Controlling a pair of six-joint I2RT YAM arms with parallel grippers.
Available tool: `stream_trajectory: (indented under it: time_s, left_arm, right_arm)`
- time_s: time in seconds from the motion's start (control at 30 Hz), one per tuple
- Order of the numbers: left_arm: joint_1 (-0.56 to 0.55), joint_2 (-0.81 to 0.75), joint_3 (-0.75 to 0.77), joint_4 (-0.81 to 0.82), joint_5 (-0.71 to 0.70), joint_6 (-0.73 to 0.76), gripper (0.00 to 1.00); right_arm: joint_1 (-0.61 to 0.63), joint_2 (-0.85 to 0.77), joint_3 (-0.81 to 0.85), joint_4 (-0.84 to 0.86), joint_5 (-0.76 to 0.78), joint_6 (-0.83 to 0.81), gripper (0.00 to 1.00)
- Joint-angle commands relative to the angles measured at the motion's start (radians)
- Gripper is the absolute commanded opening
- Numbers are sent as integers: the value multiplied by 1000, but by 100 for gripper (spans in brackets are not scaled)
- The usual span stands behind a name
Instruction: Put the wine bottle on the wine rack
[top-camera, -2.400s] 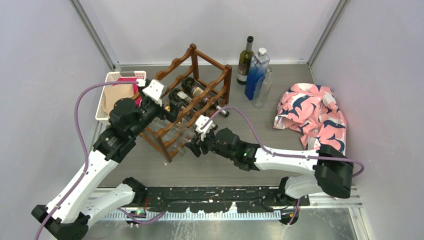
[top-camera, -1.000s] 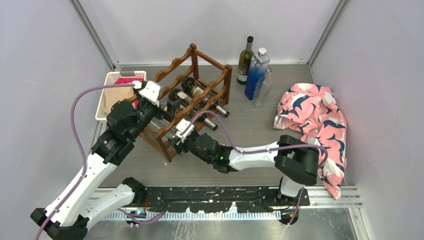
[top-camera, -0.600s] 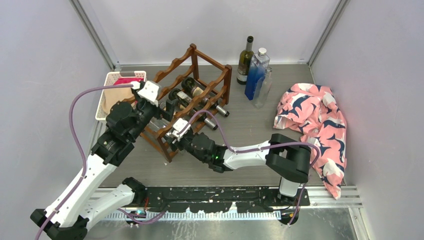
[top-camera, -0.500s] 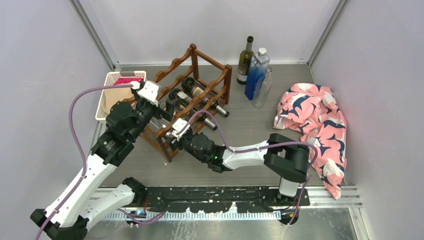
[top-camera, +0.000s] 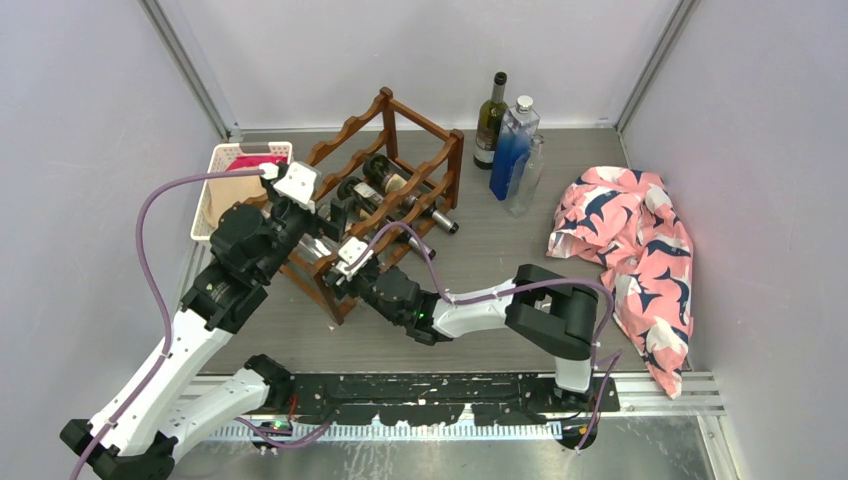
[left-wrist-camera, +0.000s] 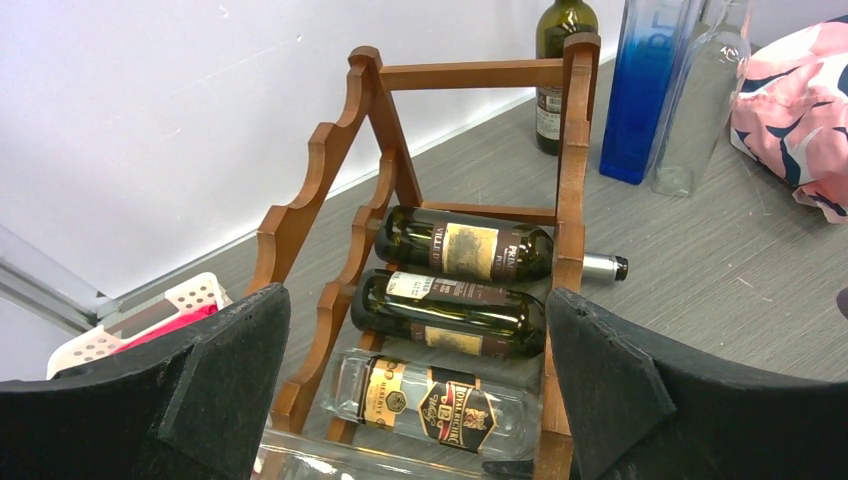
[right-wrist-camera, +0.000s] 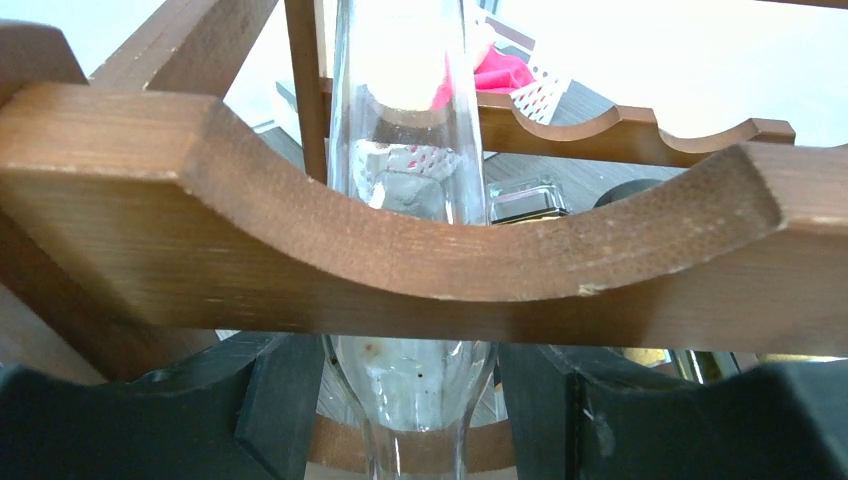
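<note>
Right end effector (right-wrist-camera: 408, 400) grasps the clear wine bottle (right-wrist-camera: 405, 130), whose neck lies in a scallop on the near rail of the wine rack (right-wrist-camera: 400, 270). Left end effector (left-wrist-camera: 415, 380): released, jaws wide, beside the rack.

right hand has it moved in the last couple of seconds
Yes. The right hand, gripping a clear bottle, has moved left toward the wine rack, and is now at its near end.

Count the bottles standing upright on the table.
3, clustered at the back, right of the rack: a dark bottle, a blue bottle and a clear bottle nearest. The rack may hide others.
</note>
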Motion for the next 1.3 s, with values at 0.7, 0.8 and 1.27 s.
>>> stream_trajectory:
  time_s: [0.7,0.8,1.27]
  left_arm:
    - [15,-15,-1,72,-6,14,98]
    - [15,-15,-3,72,-8,15,98]
    - [17,-19,-2,73,-9,17,98]
  right_arm:
    - [5,-2,74,144,67,9,4]
    - [5,-11,79,125,71,13,6]
    - [4,16,110,133,81,7,18]
